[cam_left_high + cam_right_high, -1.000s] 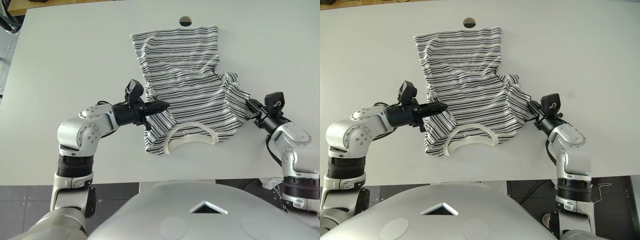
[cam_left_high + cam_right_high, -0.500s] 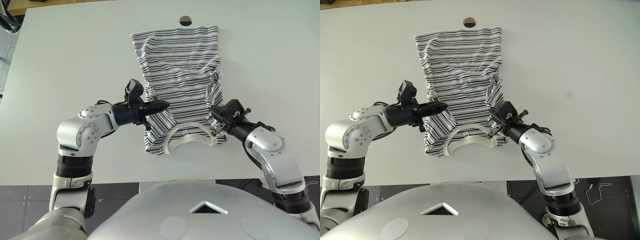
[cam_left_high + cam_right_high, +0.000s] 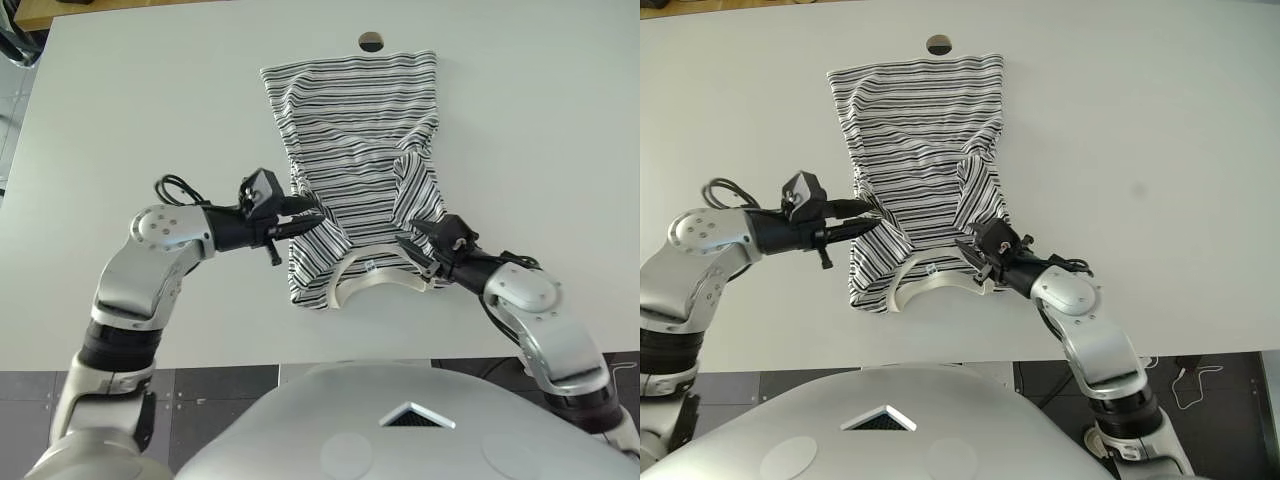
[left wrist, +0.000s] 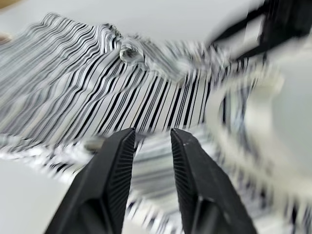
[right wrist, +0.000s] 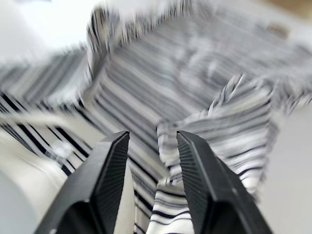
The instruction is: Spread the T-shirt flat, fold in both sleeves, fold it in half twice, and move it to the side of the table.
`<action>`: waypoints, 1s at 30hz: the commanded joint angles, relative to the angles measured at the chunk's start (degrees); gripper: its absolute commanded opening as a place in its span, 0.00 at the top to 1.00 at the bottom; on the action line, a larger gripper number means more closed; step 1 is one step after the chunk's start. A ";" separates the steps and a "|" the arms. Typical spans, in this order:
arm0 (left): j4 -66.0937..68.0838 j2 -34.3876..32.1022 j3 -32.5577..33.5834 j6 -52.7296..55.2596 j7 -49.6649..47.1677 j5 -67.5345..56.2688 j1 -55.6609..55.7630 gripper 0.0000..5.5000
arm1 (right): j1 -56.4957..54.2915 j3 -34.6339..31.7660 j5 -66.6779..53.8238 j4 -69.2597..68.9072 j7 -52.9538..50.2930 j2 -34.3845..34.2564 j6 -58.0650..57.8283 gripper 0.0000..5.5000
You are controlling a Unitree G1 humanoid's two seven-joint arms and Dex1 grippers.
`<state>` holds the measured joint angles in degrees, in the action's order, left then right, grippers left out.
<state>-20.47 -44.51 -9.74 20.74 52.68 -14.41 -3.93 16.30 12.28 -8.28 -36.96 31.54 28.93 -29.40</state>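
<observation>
Lengthwise, T-shirt [image 3: 355,150] runs away from robot, collar [image 3: 378,276] nearest.

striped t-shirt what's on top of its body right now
One sleeve lies folded in over the striped T-shirt's body, on the robot's right side, with the right pincer open just beside it. The fabric under that fold is covered.

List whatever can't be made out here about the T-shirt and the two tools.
- T-shirt edge by the left tool: head views, the tool covers it, so whether that sleeve is folded cannot be told.
- Right sleeve: right wrist view, blur hides whether cloth touches the right tool.
- Collar: left wrist view, smeared by blur.
- Dark round spot on the table: head views, too small to identify.
</observation>
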 commanded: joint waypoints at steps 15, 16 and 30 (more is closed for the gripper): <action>1.14 -9.30 -5.04 -24.42 1.92 21.31 -11.06 0.47 | 12.61 -5.56 19.43 10.98 12.69 21.01 27.26 0.30; 1.52 -8.14 -5.72 -24.95 1.17 21.88 -10.43 0.47 | 11.96 -4.31 20.57 10.86 12.41 20.59 27.89 0.30; 5.44 -4.50 -10.26 -29.95 -0.56 25.72 -8.13 0.69 | 6.42 1.82 25.79 13.69 6.75 14.58 32.13 0.60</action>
<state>-16.62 -48.54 -18.87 -9.88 51.84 9.10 -11.18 22.12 13.91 16.20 -24.46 38.21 43.49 3.71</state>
